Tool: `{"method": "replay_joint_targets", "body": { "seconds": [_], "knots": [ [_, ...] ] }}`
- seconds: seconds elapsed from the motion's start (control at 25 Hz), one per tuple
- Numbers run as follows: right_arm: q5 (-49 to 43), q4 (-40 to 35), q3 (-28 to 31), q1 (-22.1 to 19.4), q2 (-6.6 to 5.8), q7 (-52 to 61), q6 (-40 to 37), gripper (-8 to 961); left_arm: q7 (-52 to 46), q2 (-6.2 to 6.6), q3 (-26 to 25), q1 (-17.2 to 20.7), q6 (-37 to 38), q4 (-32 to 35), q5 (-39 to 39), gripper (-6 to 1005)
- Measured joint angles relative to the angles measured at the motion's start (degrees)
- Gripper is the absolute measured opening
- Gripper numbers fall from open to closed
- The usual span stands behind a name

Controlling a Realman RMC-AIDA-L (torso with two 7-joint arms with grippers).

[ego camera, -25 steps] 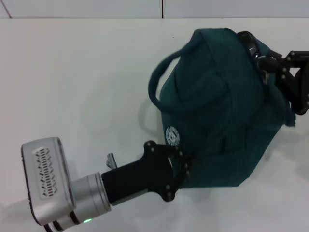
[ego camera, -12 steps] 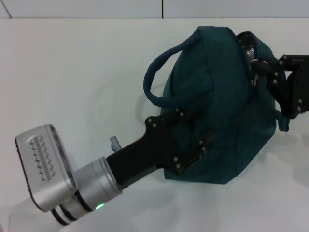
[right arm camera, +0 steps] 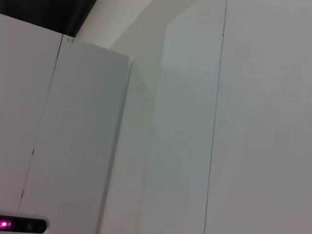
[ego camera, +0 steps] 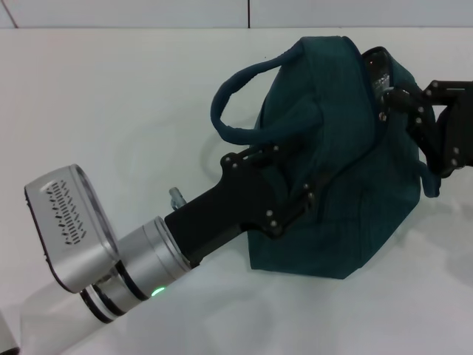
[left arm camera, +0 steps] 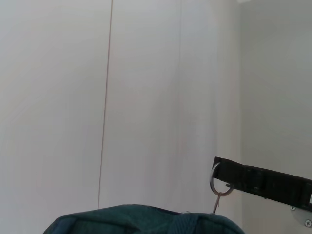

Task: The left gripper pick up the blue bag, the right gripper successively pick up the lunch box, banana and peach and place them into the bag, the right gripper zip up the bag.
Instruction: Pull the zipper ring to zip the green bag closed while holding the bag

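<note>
Left gripper (ego camera: 295, 196) closing on near side of blue bag (ego camera: 347, 163), fingers buried in fabric, bag bunched around them. I see bag on white table (ego camera: 111, 111), upright, leaning a bit. Handle loop (ego camera: 229, 111) arcs off bag's left side, free of fingers. Right gripper (ego camera: 395, 96) at bag's top right edge, touching the opening; it's clenched. Left wrist view: metal ring (left arm camera: 217, 180) hangs above bag's top edge.

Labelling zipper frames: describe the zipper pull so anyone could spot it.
Start at the dark teal bag on the white table, between the two arms. At the bag's top edge, a small metal ring is held by the right gripper: the only shiny metal on the fabric.
</note>
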Motion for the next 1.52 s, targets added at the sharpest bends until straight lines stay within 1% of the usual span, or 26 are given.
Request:
{"method": "replay_joint_targets", "body": {
  "seconds": [0.08, 0.28, 0.52, 0.72, 0.84, 0.92, 0.96, 1.16, 1.28, 1.52],
  "knots": [
    [0.0, 0.0, -0.01, 0.07, 0.0, -0.02, 0.09, 20, 0.06, 0.0, 0.0, -0.25, -0.04, -0.08, -0.02, 513],
    [0.24, 0.13, -0.14, 0.09, 0.0, -0.61, 0.79, 20, 0.28, 0.05, 0.15, -1.57, -0.33, -0.27, 0.19, 307],
    [1.91, 1.54, -0.7, 0.52, 0.0, -1.23, 1.23, 20, 0.42, 0.26, 0.51, -2.93, -1.4, -0.39, 1.07, 204],
    [2.54, 2.34, -0.42, 0.75, -0.01, -1.38, 1.27, 20, 2.04, 0.41, 0.22, -3.02, -1.29, -1.44, 1.67, 119],
    [4.91, 3.66, -0.33, 1.06, 0.0, -1.41, 1.42, 20, 3.28, 0.36, 0.34, -3.06, -1.2, -2.86, 1.71, 50],
    [5.98, 4.24, -0.33, 1.11, 0.0, -1.41, 1.52, 20, 3.65, 0.39, 0.45, -2.94, -0.95, -3.15, 2.05, 46],
    [8.53, 5.55, -0.33, 1.24, 0.01, -1.42, 2.11, 20, 4.18, 0.42, 0.43, -2.78, -0.89, -3.19, 2.47, 44],
    [10.7, 6.19, -0.37, 1.39, 0.0, -1.24, 4.05, 20, 6.81, 0.48, 0.37, -1.93, -0.26, -4.12, 3.16, 34],
    [11.83, 6.8, -0.42, 1.5, 0.0, -1.24, 4.49, 20, 6.89, 0.52, -0.22, -1.35, 1.72, -5.4, 2.67, 28],
    [13.72, 7.74, -0.72, 1.62, -0.03, -0.94, 4.63, 21, 6.39, 0.79, -5.1, 0.38, 4.48, -8.22, 2.03, 17]
  ]
}}
